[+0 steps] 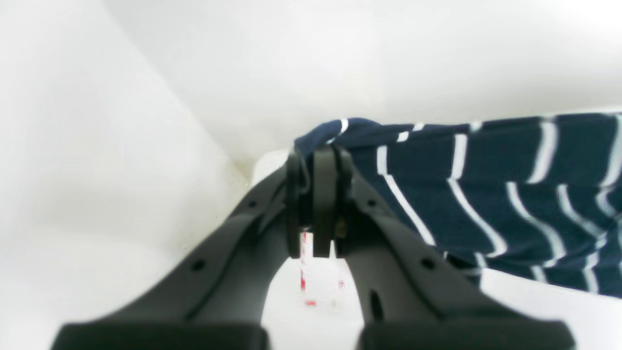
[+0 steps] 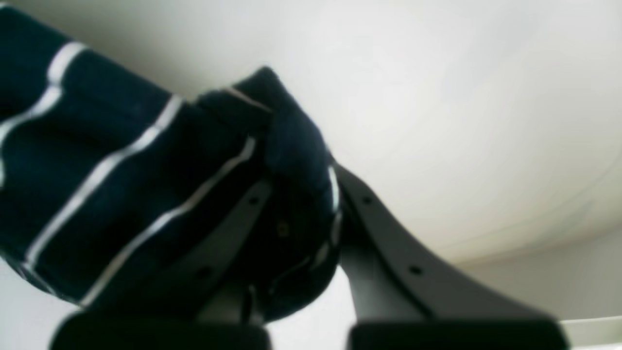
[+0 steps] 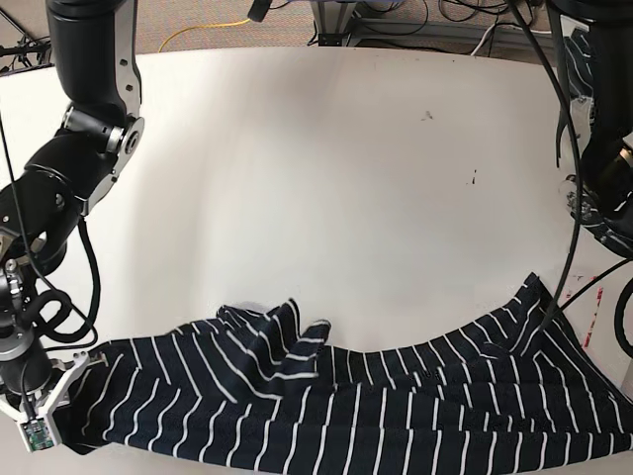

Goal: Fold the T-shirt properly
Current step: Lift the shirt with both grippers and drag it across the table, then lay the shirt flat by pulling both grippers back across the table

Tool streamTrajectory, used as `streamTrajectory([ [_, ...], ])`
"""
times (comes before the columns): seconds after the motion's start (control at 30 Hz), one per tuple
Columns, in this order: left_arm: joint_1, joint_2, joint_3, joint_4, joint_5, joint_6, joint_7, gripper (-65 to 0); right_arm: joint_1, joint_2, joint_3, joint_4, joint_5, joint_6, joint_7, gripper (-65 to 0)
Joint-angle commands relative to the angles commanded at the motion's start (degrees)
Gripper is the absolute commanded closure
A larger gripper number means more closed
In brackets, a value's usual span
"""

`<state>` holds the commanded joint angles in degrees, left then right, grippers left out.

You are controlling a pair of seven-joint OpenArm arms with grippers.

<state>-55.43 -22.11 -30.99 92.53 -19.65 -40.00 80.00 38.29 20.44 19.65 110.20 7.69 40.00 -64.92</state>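
Note:
The T-shirt (image 3: 346, 406), dark navy with thin white stripes, lies stretched and rumpled along the near edge of the white table (image 3: 326, 178). A bunch of folds rises left of its middle. In the left wrist view my left gripper (image 1: 318, 158) is shut on an edge of the T-shirt (image 1: 486, 194), which runs off to the right. The base view does not show this gripper. My right gripper (image 2: 301, 199) is shut on a bunched corner of the T-shirt (image 2: 112, 175). In the base view it (image 3: 77, 374) sits at the cloth's left end.
Red tape marks (image 3: 593, 319) lie near the table's right edge, also seen under the left gripper as red marks (image 1: 305, 272). Small dark specks (image 3: 427, 116) dot the far table. Cables (image 3: 396, 20) trail beyond the far edge. Both arm columns stand at the sides.

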Motion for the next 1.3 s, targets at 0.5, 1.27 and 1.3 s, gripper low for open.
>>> streamTrajectory([
  [0.5,30.24,-0.09,-0.7,11.08,-11.69,0.0,0.0,0.0,-22.33,-5.71,6.59,2.81,0.09,0.0,0.0,0.0],
  [1.27,73.32,0.09,-16.18,15.47,-20.75,0.0,0.0,0.0,-46.95,-13.8,16.97,3.96,0.26,0.0,0.09,0.0],
  [1.3,74.29,0.09,-16.35,15.47,-20.57,0.0,0.0,0.0,-48.0,-14.42,17.32,3.96,0.26,0.0,0.09,0.0],
])
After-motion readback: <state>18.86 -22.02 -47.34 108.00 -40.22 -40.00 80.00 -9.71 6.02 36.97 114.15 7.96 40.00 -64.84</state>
